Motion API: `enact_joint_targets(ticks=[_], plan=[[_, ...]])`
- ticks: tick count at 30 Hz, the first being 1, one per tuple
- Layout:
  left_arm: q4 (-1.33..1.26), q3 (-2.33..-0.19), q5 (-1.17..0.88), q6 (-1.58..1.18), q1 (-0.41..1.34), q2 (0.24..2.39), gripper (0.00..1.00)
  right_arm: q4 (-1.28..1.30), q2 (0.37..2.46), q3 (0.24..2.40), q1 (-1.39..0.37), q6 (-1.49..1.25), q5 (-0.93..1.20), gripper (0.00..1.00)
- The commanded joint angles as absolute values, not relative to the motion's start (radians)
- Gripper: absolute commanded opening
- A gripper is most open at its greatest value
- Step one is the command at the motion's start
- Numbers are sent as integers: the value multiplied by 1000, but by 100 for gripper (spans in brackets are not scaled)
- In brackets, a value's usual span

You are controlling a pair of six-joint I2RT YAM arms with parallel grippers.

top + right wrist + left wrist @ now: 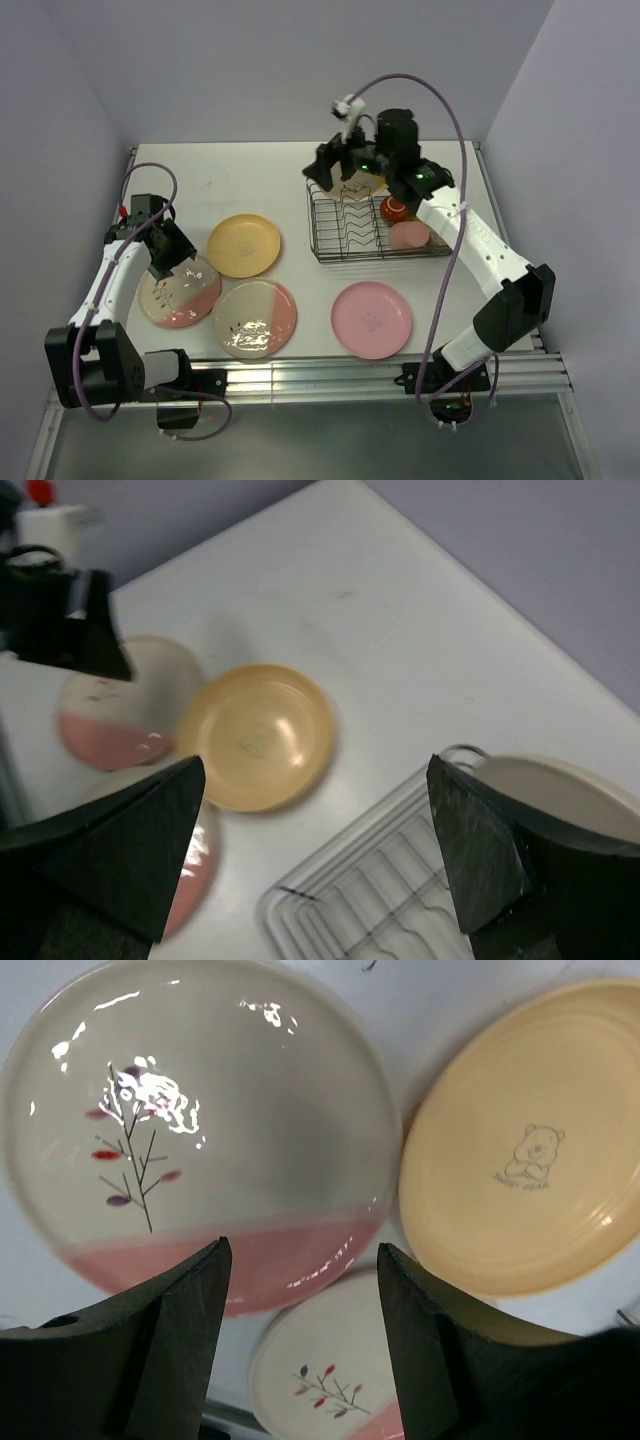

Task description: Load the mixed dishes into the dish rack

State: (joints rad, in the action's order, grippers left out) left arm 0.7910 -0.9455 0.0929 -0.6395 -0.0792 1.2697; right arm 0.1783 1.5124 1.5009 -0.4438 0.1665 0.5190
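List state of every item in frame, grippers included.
Dark wire dish rack, partly loaded
Dark red mug, in rack
Salmon-pink tumbler, in rack
Cream plate, at rack's far end
Yellow-orange round plate, on table
Pink round plate, on table
Two cream-and-pink sprig plates, on table
Left gripper, open
Right gripper, open

- Rack (345, 242): on table (230, 170), right of frame centre.
- Mug (393, 209), tumbler (408, 236): inside rack, right end; tumbler just below mug.
- Left of rack, three clustered: upper plate (244, 245), left plate (185, 295), lower plate (254, 318).
- Fourth plate (371, 319): below rack, apart from cluster.
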Motion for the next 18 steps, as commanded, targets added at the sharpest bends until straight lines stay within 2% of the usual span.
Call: enact_joint_targets(ticks=[1, 3, 4, 6, 8, 10, 11, 18], plan=[[848, -968, 110, -634, -75, 1177, 66, 478, 1564, 1712, -666, -139, 330, 100], [857, -976, 123, -640, -75, 1175, 67, 672, 1700, 1857, -745, -242, 249, 100], [842, -977, 115, -643, -75, 1164, 68, 857, 1756, 2002, -779, -264, 247, 100], [824, -991, 62, -638, -75, 1163, 68, 1013, 1894, 2124, -873, -287, 209, 100], [808, -1014, 32, -632, -75, 1176, 69, 1121, 1942, 2189, -969, -291, 137, 100], [802, -1029, 8, -615, -75, 1198, 68, 1115, 1939, 2111, -1027, -310, -68, 100], [796, -1031, 8, -611, -75, 1201, 68, 1103, 1931, 2074, -1043, -316, -90, 100], [769, -960, -55, -629, -75, 1161, 69, 873, 1770, 1616, -1060, -437, -60, 100]])
